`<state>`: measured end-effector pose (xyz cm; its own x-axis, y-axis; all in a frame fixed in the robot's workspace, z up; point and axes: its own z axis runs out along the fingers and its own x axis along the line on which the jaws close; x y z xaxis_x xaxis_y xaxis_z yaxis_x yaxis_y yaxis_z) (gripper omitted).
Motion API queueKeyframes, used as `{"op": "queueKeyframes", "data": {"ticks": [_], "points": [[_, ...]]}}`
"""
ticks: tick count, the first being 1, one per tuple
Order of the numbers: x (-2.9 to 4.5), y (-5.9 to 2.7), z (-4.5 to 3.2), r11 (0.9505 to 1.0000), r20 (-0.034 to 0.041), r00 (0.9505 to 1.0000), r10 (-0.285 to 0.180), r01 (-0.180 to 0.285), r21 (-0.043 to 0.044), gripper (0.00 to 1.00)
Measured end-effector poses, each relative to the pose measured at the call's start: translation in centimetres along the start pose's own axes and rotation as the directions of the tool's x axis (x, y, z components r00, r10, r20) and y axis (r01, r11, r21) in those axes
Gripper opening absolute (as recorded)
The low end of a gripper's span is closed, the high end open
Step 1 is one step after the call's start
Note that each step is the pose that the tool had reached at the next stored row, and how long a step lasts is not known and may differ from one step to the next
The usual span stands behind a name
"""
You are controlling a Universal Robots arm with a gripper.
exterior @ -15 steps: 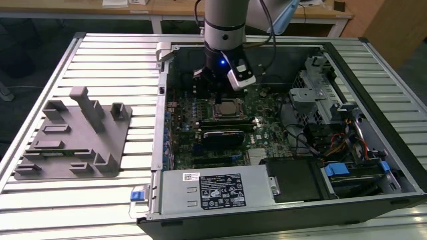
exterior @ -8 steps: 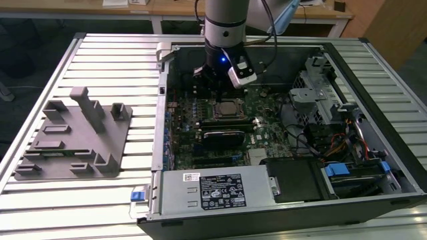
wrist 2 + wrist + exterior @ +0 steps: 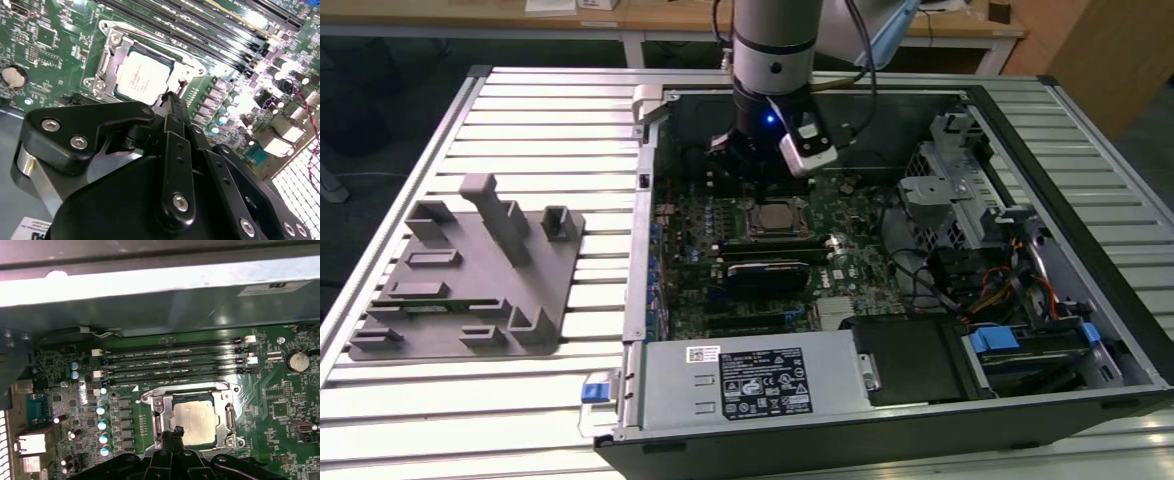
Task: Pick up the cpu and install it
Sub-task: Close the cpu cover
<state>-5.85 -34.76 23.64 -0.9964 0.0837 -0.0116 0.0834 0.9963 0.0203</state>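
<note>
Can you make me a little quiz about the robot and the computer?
1. True or false: the cpu is lying in its socket on the motherboard.
2. In both wrist views, what is the tool closest to?
A. the cpu
B. the grey tray
C. the power supply
3. In the exterior view, on which side of the computer case is the grey tray?

Key: 1 true; 2 A; 3 the exterior view's left.
</note>
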Motion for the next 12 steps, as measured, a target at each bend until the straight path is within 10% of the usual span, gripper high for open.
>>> {"op": "queueKeyframes", "data": {"ticks": [12], "points": [[-2.46,0.20,0.03,1.0000,0.0000,1.0000,0.000,0.000,0.0001,0.11]]}}
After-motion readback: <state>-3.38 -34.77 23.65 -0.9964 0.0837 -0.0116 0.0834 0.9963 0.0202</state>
